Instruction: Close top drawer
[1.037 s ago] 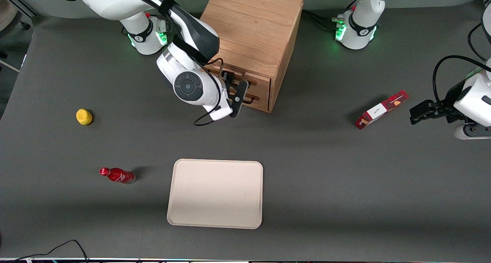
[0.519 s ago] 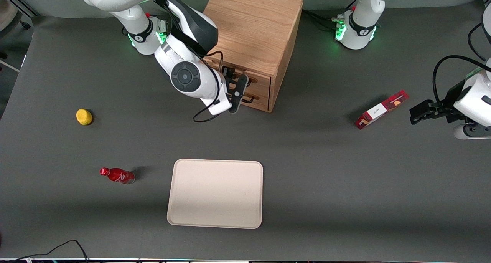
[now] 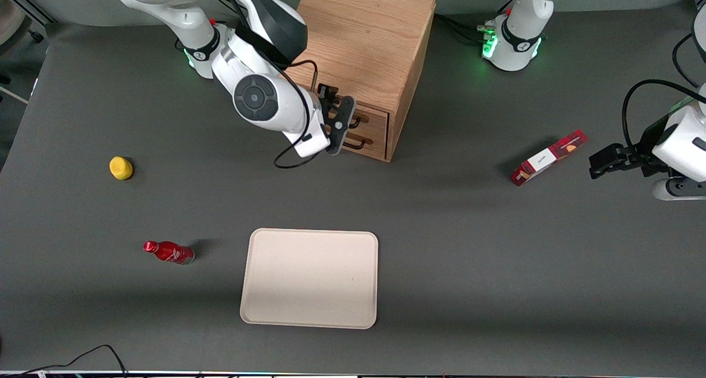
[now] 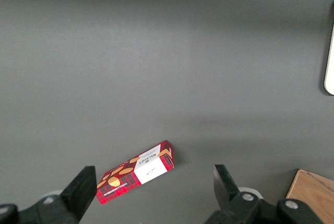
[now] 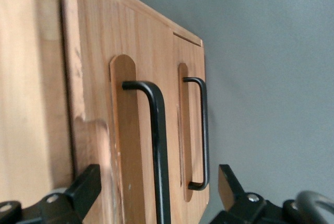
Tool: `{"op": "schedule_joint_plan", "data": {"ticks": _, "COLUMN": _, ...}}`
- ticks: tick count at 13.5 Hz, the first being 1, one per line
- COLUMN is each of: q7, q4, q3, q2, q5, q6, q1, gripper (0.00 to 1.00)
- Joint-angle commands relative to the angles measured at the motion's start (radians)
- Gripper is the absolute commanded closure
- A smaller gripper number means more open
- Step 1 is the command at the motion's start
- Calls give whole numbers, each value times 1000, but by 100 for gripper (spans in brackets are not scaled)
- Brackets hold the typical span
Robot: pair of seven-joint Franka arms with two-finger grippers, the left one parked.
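Observation:
The wooden cabinet [image 3: 367, 41] stands at the table's back middle. Its top drawer [image 5: 99, 130] has a black wire handle [image 5: 156, 145]; a narrow strip of its edge shows beside the cabinet's top. In the front view the top drawer's handle [image 3: 356, 122] sits just above the lower drawer's handle [image 3: 361, 143]. My right gripper [image 3: 337, 131] is open, right at the drawer fronts. In the right wrist view the gripper [image 5: 156, 182] straddles the top drawer's handle, with one finger [image 5: 83, 185] over the drawer's edge. The lower drawer's handle [image 5: 202, 130] lies beside it.
A beige tray [image 3: 310, 277] lies nearer the front camera. A yellow fruit [image 3: 121, 168] and a red bottle [image 3: 168, 252] lie toward the working arm's end. A red box [image 3: 548, 157] lies toward the parked arm's end, also in the left wrist view [image 4: 136, 172].
My right arm and gripper have moved up a little, still at the cabinet front. The other objects have not moved.

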Motion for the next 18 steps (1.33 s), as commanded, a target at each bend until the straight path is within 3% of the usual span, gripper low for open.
{"op": "schedule_joint_plan", "data": {"ticks": 1, "q7": 34, "q4": -1, "q3": 23, "q2": -18, "q5": 37, "q6": -25, "q1": -7, "gripper": 0}}
{"op": "schedule_joint_plan", "data": {"ticks": 5, "q7": 37, "q4": 61, "q3": 17, "q2": -110, "q5": 66, "q6": -123, "q1": -19, "gripper": 0}}
{"op": "schedule_joint_plan", "data": {"ticks": 9, "q7": 37, "q4": 163, "q3": -14, "q2": -202, "q5": 43, "q6": -212, "q1": -29, "gripper": 0}}
{"op": "schedule_joint_plan", "data": {"ticks": 10, "q7": 46, "q4": 163, "q3": -25, "q2": -248, "q5": 16, "q6": -212, "q1": -29, "gripper": 0}}
{"op": "schedule_joint_plan", "data": {"ticks": 14, "q7": 447, "q4": 161, "q3": -39, "q2": -408, "q5": -185, "q6": -284, "q1": -35, "gripper": 0}}
{"op": "schedule_joint_plan", "data": {"ticks": 16, "q7": 552, "q4": 160, "q3": -167, "q2": -484, "q5": -210, "q6": -347, "q1": -47, "gripper": 0}}
{"op": "schedule_joint_plan", "data": {"ticks": 18, "q7": 537, "q4": 160, "q3": -345, "q2": -533, "q5": -230, "q6": -383, "q1": -47, "gripper": 0}}
